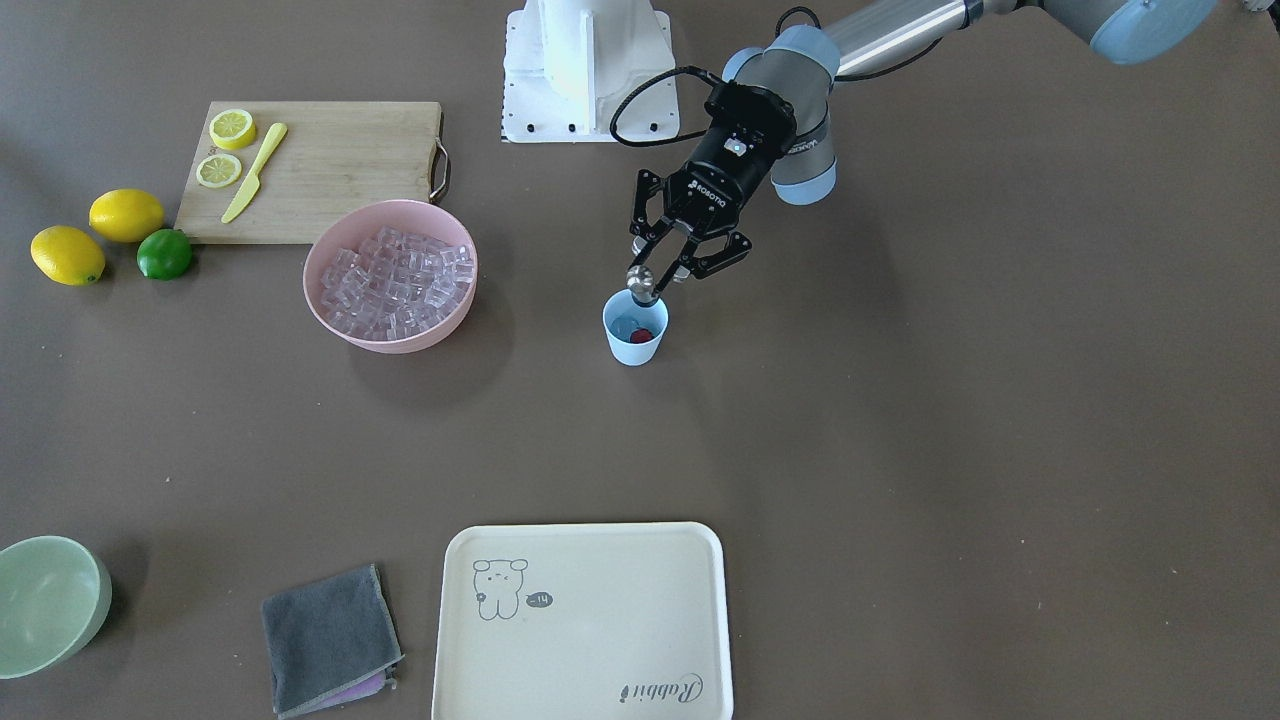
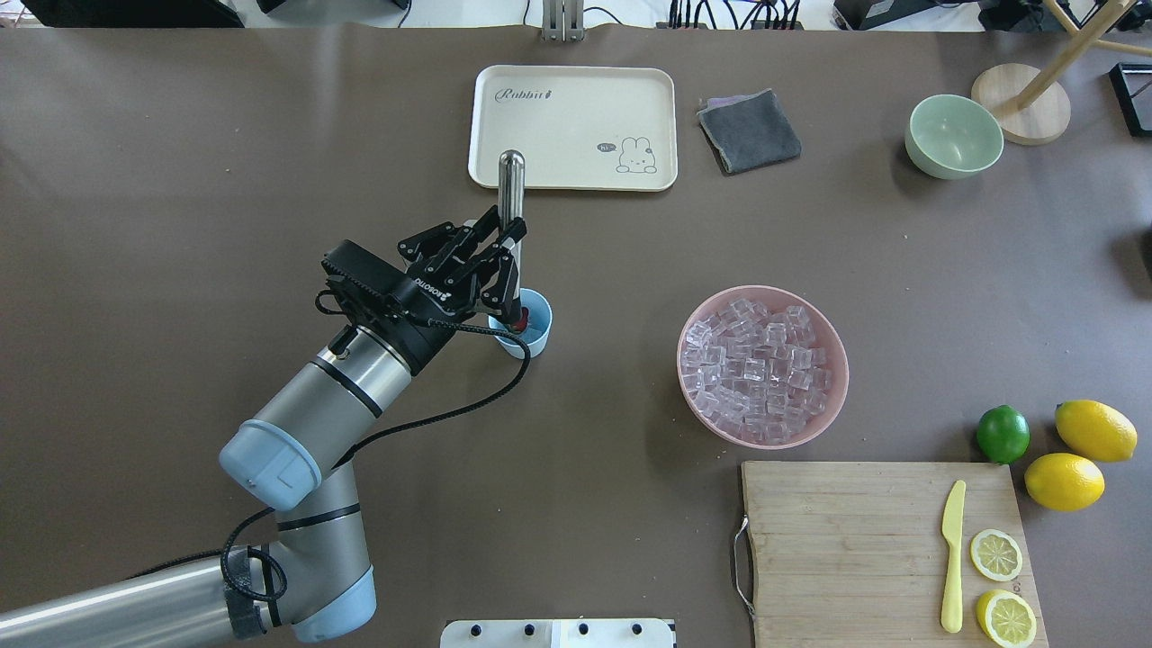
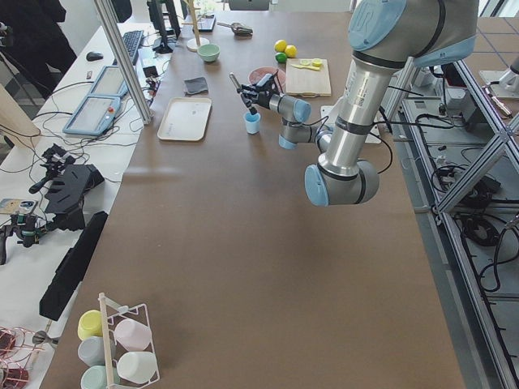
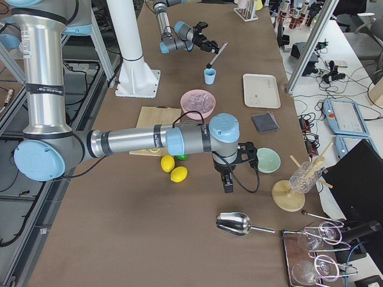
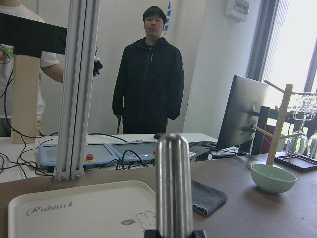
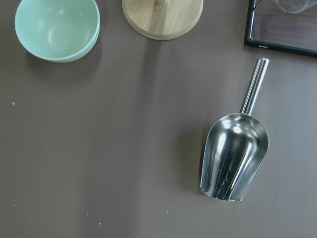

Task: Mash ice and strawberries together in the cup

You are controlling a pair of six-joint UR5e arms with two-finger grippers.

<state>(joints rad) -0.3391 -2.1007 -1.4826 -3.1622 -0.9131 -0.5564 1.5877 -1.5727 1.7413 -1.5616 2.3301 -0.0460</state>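
Steel muddler [image 5: 173, 183] between left jaws, just above cup [image 1: 634, 347]; strawberry [image 1: 641, 335] clearest front-on

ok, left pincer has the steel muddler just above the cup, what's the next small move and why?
Probably carry the steel muddler away from the cup. The left pincer is shut on it, its lower end is just above the cup, and though the strawberry there looks whole, mashing seems over.

In the front-facing view's centre, the steel muddler [image 1: 641, 280] has its lower end just above the cup [image 1: 634, 350]; what surrounds the strawberry [image 1: 641, 335] is too small to tell. The pale green bowl [image 1: 50, 600] is cut by the lower-left edge. Mid-frame in the right-side view, the right gripper [image 4: 228, 184] hangs open over the table.
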